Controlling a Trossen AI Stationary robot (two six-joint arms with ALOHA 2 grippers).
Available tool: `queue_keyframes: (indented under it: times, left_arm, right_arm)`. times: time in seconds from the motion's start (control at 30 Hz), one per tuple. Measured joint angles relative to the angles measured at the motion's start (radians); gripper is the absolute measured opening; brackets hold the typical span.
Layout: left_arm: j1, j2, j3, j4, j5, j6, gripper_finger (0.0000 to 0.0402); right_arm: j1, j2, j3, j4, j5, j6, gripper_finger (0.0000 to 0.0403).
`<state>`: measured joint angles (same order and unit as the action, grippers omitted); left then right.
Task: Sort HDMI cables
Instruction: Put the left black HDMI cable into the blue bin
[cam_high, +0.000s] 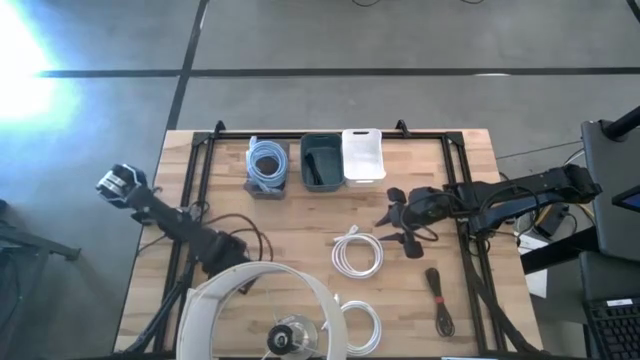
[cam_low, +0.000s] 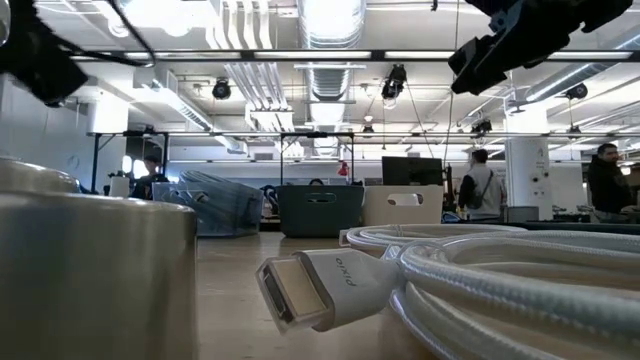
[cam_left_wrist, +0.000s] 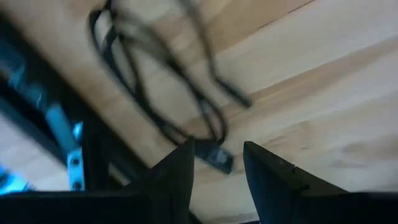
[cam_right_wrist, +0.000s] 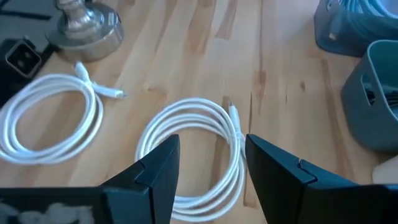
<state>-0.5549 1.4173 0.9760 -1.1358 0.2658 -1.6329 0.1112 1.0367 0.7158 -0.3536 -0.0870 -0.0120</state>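
Observation:
A white HDMI cable coil lies flat mid-table; my right gripper hovers open just to its right, and in the right wrist view the coil sits ahead of the gripper. A second white coil lies by the near edge. A bundled black cable lies near-right. A loose black cable sprawls at left. My left gripper is open over it, its connector showing between the fingers. A light blue coil rests in the blue bin.
Three bins line the far edge: blue, dark teal, white. A white ring lamp on a silver base covers the near middle. Black frame rails run along both table sides. People stand in the room beyond.

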Motion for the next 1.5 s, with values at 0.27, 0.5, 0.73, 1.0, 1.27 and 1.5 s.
queue_keyframes:
  times: [0.27, 0.5, 0.73, 1.0, 1.27, 1.5]
  left_arm:
    - [-0.075, 0.071, -0.027, -0.015, 0.052, -0.134, 0.0142]
    - [-0.077, 0.1, -0.051, -0.016, 0.047, -0.123, 0.0142]
    - [-0.077, 0.099, -0.136, -0.016, 0.021, -0.111, 0.0142]
    - [-0.077, 0.099, -0.239, 0.067, 0.017, -0.062, 0.0142]
    - [-0.077, 0.092, -0.309, 0.139, 0.005, -0.006, 0.0127]
    - [-0.074, 0.085, -0.259, 0.143, -0.139, 0.056, 0.0035]
  right_arm:
    - [0.0, 0.0, 0.0, -0.009, 0.0, -0.041, 0.0172]
    - [0.0, 0.0, 0.0, -0.009, 0.0, -0.1, 0.0172]
    - [0.0, 0.0, 0.0, -0.009, 0.001, -0.1, 0.017]
    - [0.0, 0.0, 0.0, -0.008, 0.001, -0.095, 0.017]
    - [0.0, 0.0, 0.0, -0.008, 0.003, -0.079, 0.0164]
    - [0.0, 0.001, 0.0, -0.007, 0.003, -0.054, 0.0169]
